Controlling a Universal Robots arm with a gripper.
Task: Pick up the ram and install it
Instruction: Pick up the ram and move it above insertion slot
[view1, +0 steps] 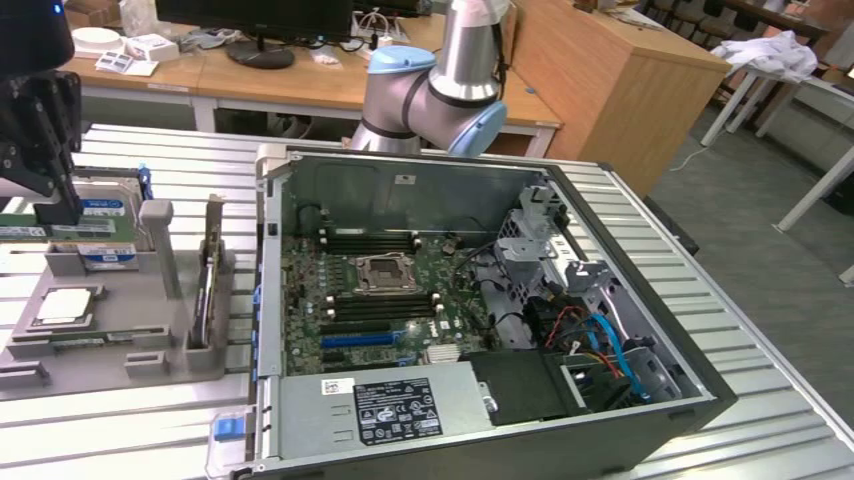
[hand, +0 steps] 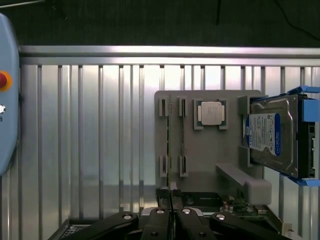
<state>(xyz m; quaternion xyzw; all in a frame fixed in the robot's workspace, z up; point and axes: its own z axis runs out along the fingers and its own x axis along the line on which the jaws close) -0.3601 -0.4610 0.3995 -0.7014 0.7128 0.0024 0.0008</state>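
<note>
Black and angular, the metal gripper (view1: 59, 205) hangs at the exterior view's left edge, above the hard-drive end of a matte grey plastic fixture tray (view1: 127, 320). Its jaws are closed on the ram, and its body is partly out of frame.

From the wrist view the gripper (hand: 172, 216) appears as two dark linked fingers with round silver pivot pins, meeting along one seam.

The ram (view1: 210, 285), a long, thin green circuit-board stick, is held on edge in the gripper's jaws, above the tray. In the wrist view the ram (hand: 169, 150) is edge-on, a mere dark line running up from the fingertips (a second such line runs just beside it, and no chips can be made out).

A square processor chip with a dull silver lid (hand: 211, 112) lies flat in a recess of the tray. A boxy silver hard drive with a blue label (hand: 272, 135) sits in blue plastic rails, cut off by the frame edge.

Everything rests on a ribbed, shiny aluminium table (view1: 120, 440). Beside the tray lies an open dark steel computer case (view1: 701, 405). Its green motherboard (view1: 314, 290) shows a square metal-framed socket and black memory slots, with red and blue cables tangled toward the exterior view's right. A grey and pale-blue robot arm (view1: 441, 80) rises behind the case, its upper part cut off.
</note>
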